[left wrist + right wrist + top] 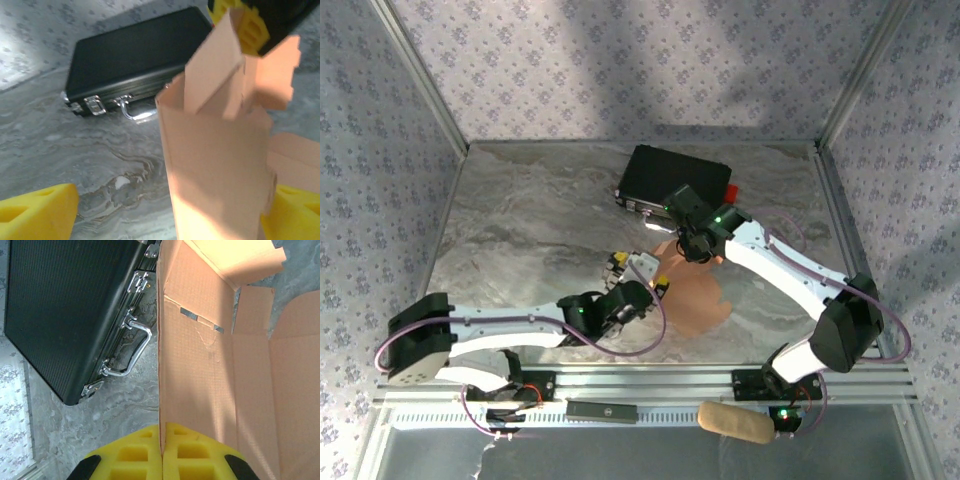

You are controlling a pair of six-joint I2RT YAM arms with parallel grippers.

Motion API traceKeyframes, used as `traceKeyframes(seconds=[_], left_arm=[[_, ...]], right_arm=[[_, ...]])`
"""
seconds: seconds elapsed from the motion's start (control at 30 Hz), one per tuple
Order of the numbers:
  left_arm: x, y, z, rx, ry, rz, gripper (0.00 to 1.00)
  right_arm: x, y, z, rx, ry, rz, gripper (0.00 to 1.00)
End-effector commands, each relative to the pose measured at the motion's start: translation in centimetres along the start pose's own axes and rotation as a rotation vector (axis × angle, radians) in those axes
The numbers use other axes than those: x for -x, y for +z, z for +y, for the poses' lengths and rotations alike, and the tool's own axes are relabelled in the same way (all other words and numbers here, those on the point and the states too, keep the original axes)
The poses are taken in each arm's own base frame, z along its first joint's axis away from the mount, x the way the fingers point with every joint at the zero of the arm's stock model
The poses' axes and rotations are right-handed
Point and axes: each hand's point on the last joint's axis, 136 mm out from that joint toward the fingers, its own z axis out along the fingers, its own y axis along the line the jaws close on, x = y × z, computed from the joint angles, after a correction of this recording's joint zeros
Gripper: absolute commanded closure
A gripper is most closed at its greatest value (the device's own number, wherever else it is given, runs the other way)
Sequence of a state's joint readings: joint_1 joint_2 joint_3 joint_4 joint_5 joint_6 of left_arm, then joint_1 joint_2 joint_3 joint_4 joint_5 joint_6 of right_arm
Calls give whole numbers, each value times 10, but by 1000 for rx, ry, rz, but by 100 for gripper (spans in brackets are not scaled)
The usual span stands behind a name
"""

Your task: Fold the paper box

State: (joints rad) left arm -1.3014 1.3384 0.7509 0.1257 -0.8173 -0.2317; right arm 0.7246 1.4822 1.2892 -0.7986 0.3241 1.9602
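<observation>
You are handling a thin, crease-prone paper box [210, 365]. The right gripper [162, 455] is pinching its wall edge; the left gripper [167, 210] is standing open astride it. Grip near folds.

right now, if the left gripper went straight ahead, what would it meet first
The left gripper would likely meet the paper box, standing between its open fingers; the black case lies behind.

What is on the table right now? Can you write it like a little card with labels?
paper box: salmon-orange, partly folded, flaps open
right gripper: shut on the paper box's edge
left gripper: open, a finger on either side of the paper box
black case: closed, flat on the table, on the far side of the paper box
table: grey marble pattern
</observation>
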Motion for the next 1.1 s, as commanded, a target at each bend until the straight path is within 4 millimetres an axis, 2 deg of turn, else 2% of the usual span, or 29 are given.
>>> traceKeyframes(seconds=[0.0, 0.07, 0.33, 0.4, 0.43, 0.47, 0.57, 0.6, 0.63, 0.73, 0.9, 1.07], left_arm=[[32, -6, 9, 108, -3, -73, 21], [34, -6, 10, 129, 3, -66, 30], [16, 7, 18, 150, 19, 3, 90], [10, 10, 25, 149, 9, 21, 100], [7, 12, 28, 139, -2, 29, 100], [5, 14, 31, 124, -13, 34, 100], [0, 18, 32, 30, -45, 31, 100], [-1, 18, 33, -1, -55, 25, 100], [-3, 19, 34, -28, -61, 20, 100], [-7, 23, 42, -85, -67, 25, 100], [-13, 29, 60, -113, -59, 25, 100], [-24, 36, 74, -96, -89, 47, 100]], right_arm=[[5, 3, -6, -17, 26, -17, 100], [5, 3, -5, -12, 26, -12, 100], [3, 4, -3, 24, 15, 20, 100], [1, 4, -1, 48, 9, 45, 100], [0, 1, 5, 71, 11, 62, 100], [0, 8, -5, 54, -3, 63, 100], [-3, 9, -3, 70, -24, 105, 100], [-5, 10, -4, 69, -36, 121, 96], [-7, 10, 2, 91, -41, 142, 86], [-11, 11, 10, 137, -91, 196, 70], [-10, 10, 9, 230, -136, 242, 45], [-21, 9, 6, 342, -131, 333, 32]])
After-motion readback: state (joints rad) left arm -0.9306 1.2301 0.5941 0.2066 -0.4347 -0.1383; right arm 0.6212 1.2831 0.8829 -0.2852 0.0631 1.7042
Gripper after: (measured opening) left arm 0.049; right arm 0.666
